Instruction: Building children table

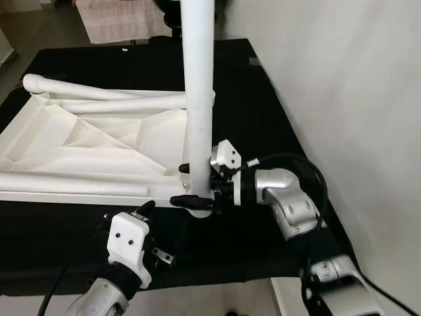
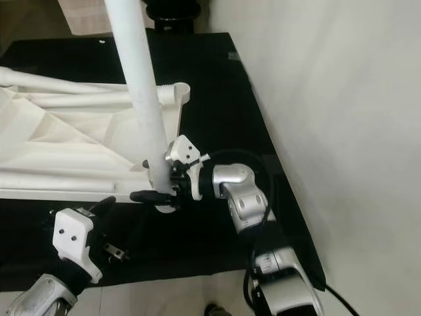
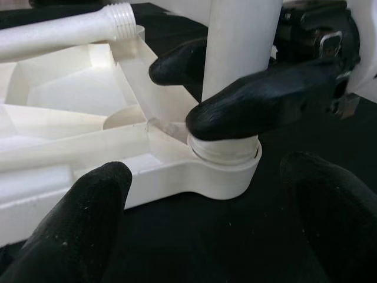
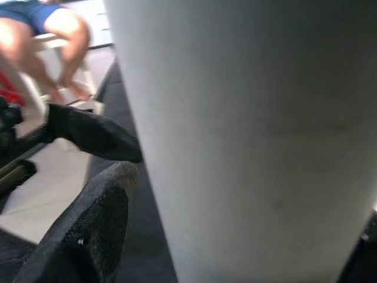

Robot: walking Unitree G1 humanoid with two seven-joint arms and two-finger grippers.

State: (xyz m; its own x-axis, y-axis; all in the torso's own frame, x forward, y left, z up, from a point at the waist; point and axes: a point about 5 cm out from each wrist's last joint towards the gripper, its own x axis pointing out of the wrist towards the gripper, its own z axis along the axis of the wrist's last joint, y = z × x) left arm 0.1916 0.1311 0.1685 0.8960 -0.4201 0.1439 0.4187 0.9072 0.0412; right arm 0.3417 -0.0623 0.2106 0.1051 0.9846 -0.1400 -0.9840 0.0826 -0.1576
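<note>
The white table leg [image 1: 197,85] is standing upright in the round corner socket [image 3: 227,171] of the overturned white tabletop [image 1: 79,141], which is lying underside-up on the black-covered desk [image 1: 263,99], toward its left half, with the socketed corner facing the near edge. The threaded collar at the leg's foot is sitting just above the socket rim in the left wrist view, so the leg appears to be entered but perhaps not fully seated; whether the thread has bottomed cannot be told. The right tool [image 1: 195,184] is clamping the leg low down, just above the socket, one black finger wrapping each side. The left tool [image 3: 206,218] is hovering near the desk's near edge, just short of that corner, its fingers [image 3: 76,224] spread apart and holding nothing. Three more legs are lying across the tabletop: two [image 1: 105,92] along the far side, one ending in a threaded tip near the upright leg, and another [image 1: 72,184] along the near side. The step in hand looks to be screwing this first leg into its corner. The next move is probably calling for the right tool to be turning the leg about its own axis while keeping it vertical, and for the left tool to be bracing the tabletop corner so that it is not spinning or sliding on the cloth.
</note>
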